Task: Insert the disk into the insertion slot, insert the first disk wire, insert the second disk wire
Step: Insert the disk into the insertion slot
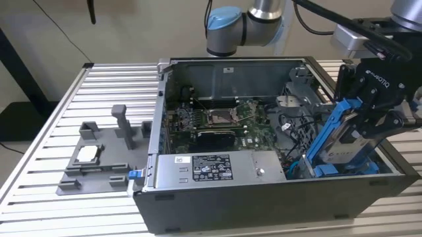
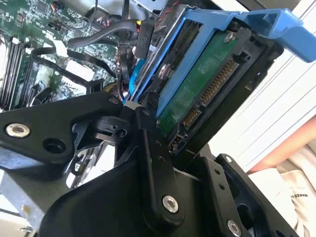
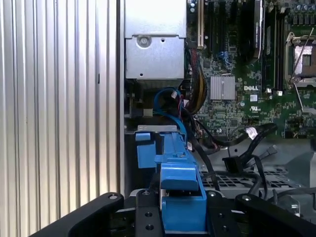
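The end effector [image 1: 361, 129] is closed on the disk [image 1: 343, 146], its black fingers [image 2: 148, 148] pinching the blue carrier frame from two opposite sides. In the exterior view the disk is held at the corner of the open computer case [image 1: 264, 207] that lies nearest the camera, on the exterior view's right. It stands steeply on edge rather than lying flat. Its long axis runs from a low end down among the blue fittings of the insertion slot [image 1: 326, 171] up to a high end that leans toward the exterior view's right and rises above the case's rim. Whether the low end touches the slot's metal cannot be told.

In the second wrist view the green circuit-board face of the disk [image 2: 197, 89] is turned to the camera, with a row of gold contacts on it and the blue frame running along one long edge. In the first wrist view the frame [image 3: 180, 185] is seen end-on between the links of the end effector [image 3: 182, 210], pointing toward the slot's blue fitting [image 3: 146, 148]. Black cables [image 3: 232, 148] lie loose just beside it.

The grey power-supply box [image 1: 211, 168] sits along the near wall, beside the slot on the exterior view's left. The motherboard [image 1: 224, 118] lies behind it. A grey fixture tray [image 1: 99, 163] rests on the slatted desk [image 1: 72, 98], outside the case.
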Controlling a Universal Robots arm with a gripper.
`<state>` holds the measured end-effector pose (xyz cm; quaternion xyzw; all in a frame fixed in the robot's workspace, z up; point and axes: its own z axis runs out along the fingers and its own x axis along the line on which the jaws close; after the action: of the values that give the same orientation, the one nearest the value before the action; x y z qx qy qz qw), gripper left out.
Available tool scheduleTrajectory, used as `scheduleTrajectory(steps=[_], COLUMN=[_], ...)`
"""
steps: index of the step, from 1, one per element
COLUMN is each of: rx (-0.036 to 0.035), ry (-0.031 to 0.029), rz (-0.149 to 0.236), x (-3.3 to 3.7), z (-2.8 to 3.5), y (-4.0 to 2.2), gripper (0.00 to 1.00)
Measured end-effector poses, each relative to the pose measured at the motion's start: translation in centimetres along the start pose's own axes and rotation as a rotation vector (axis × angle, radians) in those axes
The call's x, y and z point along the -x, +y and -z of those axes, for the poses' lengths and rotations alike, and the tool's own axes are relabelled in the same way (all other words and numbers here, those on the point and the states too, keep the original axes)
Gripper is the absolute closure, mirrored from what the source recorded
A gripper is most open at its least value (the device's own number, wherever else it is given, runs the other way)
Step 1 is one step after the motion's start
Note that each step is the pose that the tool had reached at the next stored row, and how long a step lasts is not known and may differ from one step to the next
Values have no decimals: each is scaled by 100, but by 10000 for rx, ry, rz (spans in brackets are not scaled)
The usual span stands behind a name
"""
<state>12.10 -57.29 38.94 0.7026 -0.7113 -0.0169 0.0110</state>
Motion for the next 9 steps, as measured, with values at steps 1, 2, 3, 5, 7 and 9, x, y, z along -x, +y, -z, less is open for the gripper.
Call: scheduleTrajectory(steps=[1, 2, 3, 5, 7, 9], rx=[0, 0, 0, -1, -1, -1], ry=[0, 1, 0, 1, 2, 5], rz=[6, 14, 20, 34, 39, 40], x=[0, 0, 0, -1, 0, -1], z=[-19, -36, -55, -87, -100, -100], y=[-1, -1, -2, -3, -4, -4], gripper=[67, 67, 67, 67, 67, 66])
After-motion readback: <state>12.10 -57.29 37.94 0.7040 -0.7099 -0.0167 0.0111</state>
